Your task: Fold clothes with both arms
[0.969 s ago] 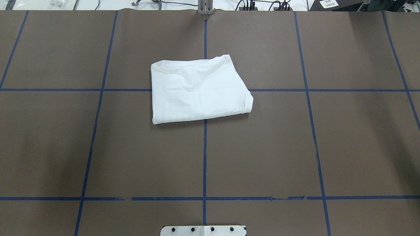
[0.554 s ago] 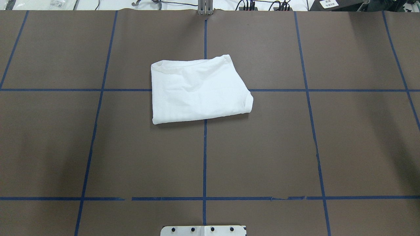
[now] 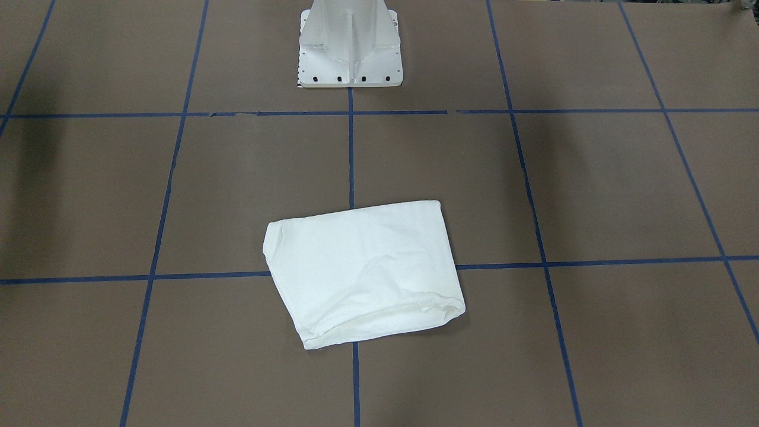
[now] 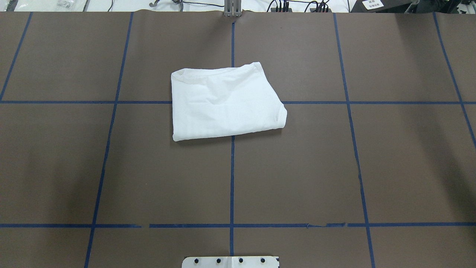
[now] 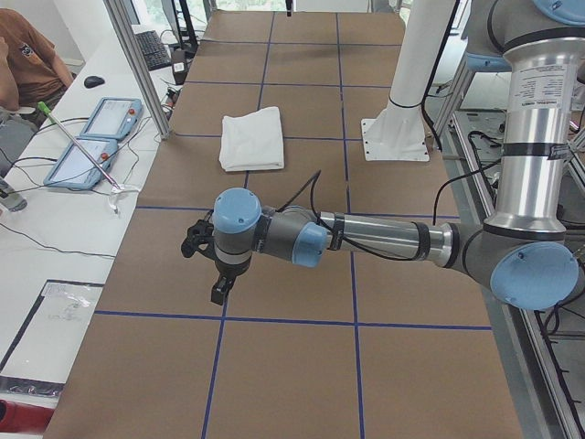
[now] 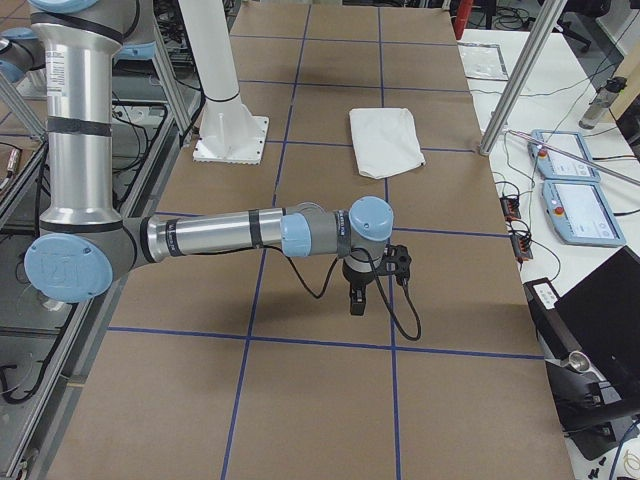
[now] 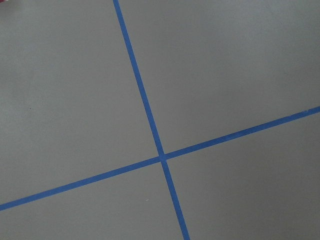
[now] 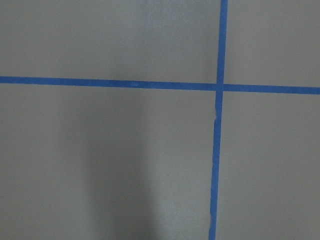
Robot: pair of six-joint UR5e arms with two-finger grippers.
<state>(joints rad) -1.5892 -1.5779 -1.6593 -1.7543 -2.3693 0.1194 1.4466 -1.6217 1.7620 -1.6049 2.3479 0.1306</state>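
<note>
We can read no text anywhere. A sticker [image 5: 537,87] on the left arm [image 5: 366,240] and a white label [image 4: 372,4] beyond the table's far edge carry print too small to make out.

Left arm [image 5: 384,240] and right arm [image 6: 210,235]: silver tubes, grey joints, light-blue round caps [image 5: 236,210], thin black cables [image 5: 317,174] looping beside the forearm, printed label [image 5: 535,87] on the upright tube.

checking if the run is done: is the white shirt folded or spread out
Folded. The white shirt lies as a compact bundle with doubled edges and no sleeves sticking out, flat on the brown table.
</note>
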